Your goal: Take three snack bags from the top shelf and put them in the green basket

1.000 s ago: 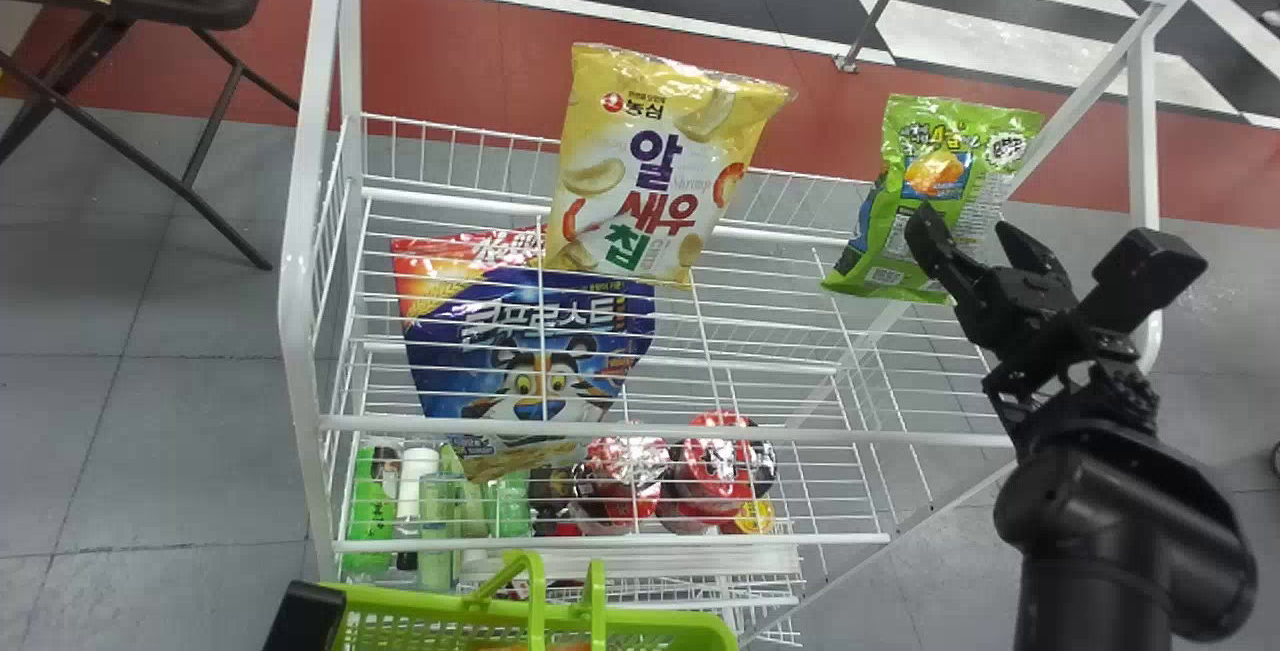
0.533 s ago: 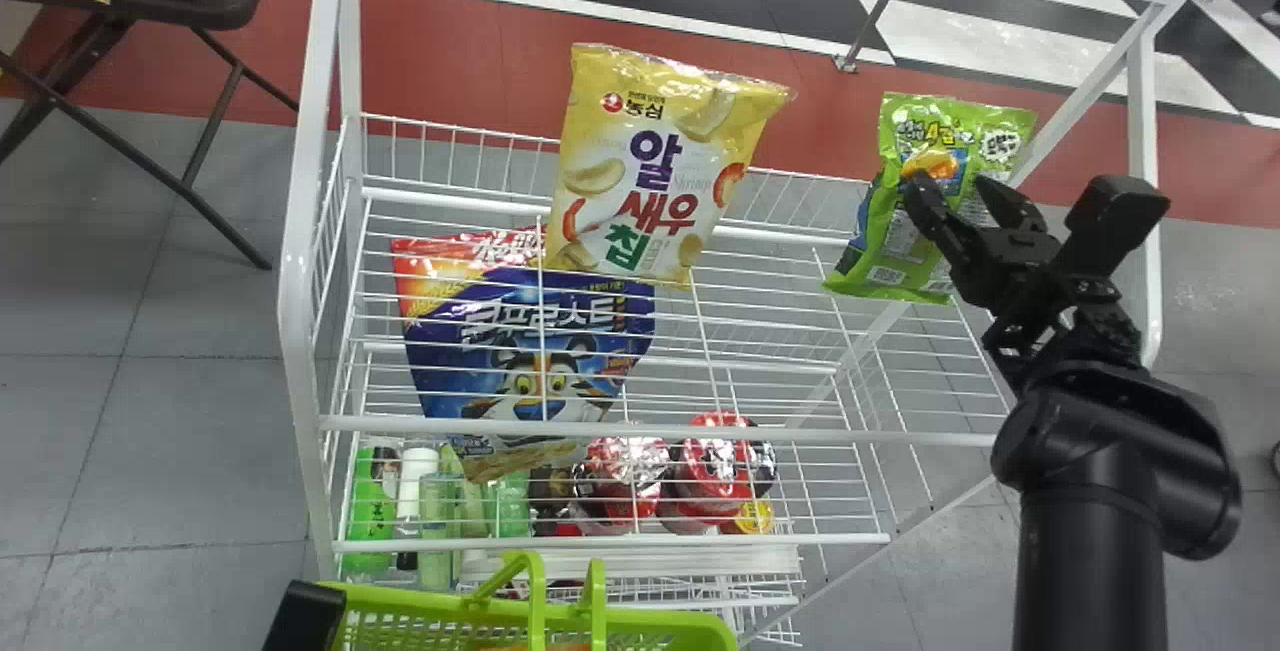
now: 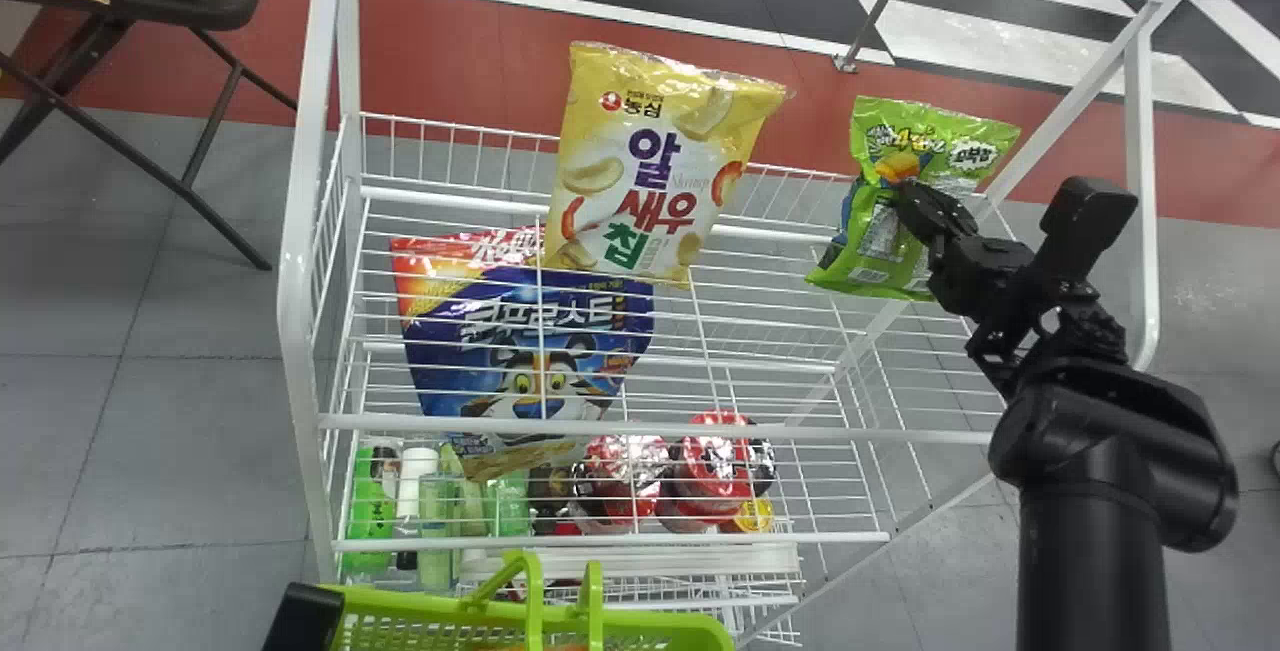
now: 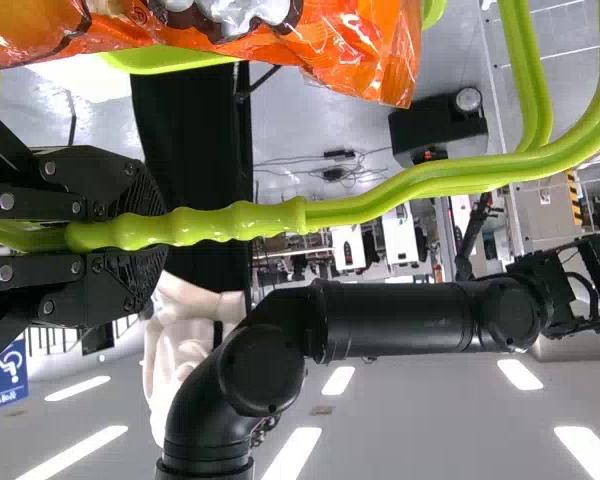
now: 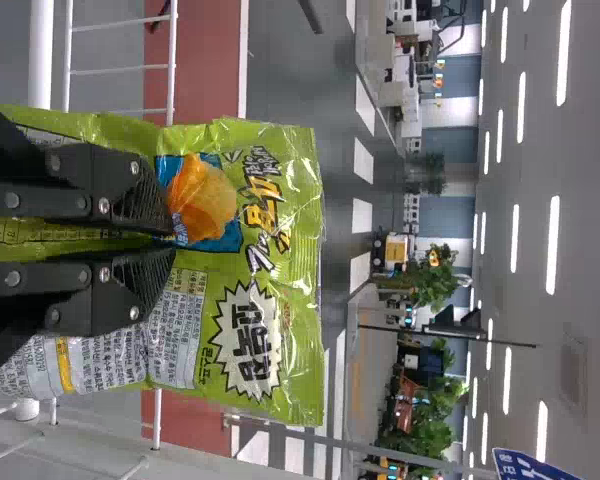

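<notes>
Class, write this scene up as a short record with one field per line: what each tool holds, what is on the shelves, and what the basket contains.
Right tool: shut on green snack bag
Left tool: shut on the handle of the green basket
Top shelf: yellow snack bag
Under top shelf: blue cereal bag, red cups
In basket: orange snack bag

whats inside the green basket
An orange snack bag can be seen in the green basket. Whatever may lie underneath that bag is covered by it, so I can't tell.
</notes>
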Robot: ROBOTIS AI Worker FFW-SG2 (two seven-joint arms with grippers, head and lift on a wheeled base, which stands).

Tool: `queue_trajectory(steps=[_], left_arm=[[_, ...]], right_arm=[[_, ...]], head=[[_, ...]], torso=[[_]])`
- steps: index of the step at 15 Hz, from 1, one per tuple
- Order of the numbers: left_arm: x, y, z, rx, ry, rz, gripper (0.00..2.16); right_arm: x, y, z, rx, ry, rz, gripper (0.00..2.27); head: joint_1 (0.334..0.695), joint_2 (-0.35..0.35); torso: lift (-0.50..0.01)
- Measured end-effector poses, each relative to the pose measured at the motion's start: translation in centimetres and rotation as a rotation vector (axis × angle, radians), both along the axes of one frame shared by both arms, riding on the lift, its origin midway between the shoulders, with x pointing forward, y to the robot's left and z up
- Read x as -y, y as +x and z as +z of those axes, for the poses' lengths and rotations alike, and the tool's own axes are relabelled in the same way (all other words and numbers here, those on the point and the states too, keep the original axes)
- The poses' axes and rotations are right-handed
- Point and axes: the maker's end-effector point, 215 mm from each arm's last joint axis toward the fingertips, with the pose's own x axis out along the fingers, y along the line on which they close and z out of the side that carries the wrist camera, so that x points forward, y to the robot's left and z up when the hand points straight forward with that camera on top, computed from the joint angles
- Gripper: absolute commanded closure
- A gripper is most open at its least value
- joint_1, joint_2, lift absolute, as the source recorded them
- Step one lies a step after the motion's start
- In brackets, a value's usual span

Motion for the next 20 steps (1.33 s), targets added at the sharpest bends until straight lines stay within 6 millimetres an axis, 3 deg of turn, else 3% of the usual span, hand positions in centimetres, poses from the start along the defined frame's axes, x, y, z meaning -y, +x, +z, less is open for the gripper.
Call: queue_trajectory(steps=[4,7,9,12,15,17,20], left_arm=[[0.1,-0.1,-0.1,-0.001,0.005,0.000,1.05],[0.1,-0.1,-0.1,-0.001,0.005,-0.001,1.05],[0.1,-0.1,-0.1,0.001,0.007,0.000,1.05],[0.1,0.0,-0.1,0.003,0.007,0.001,1.05],[0.0,0.5,-0.1,0.009,0.007,0.005,1.05],[0.0,1.0,0.0,0.020,0.010,0.007,1.05],[0.0,1.9,0.0,0.040,0.015,0.010,1.05]], right_arm=[[0.5,-2.7,1.1,0.056,0.061,0.001,2.22],[-1.2,-5.8,3.7,0.093,0.099,0.046,2.22],[-3.1,-7.6,5.0,0.082,0.139,0.093,2.22],[-6.4,-11.1,5.5,0.004,0.252,0.138,2.22],[-10.6,-16.0,4.3,-0.126,0.375,0.176,2.22],[-14.4,-19.7,4.2,-0.207,0.440,0.276,2.22],[-18.5,-24.8,3.6,-0.356,0.600,0.392,2.22]], head=[[0.695,-0.350],[0.695,-0.350],[0.695,-0.350],[0.695,-0.350],[0.695,-0.350],[0.695,-0.350],[0.695,-0.350]], torso=[[-0.028],[-0.028],[-0.028],[-0.028],[-0.028],[-0.028],[-0.028]])
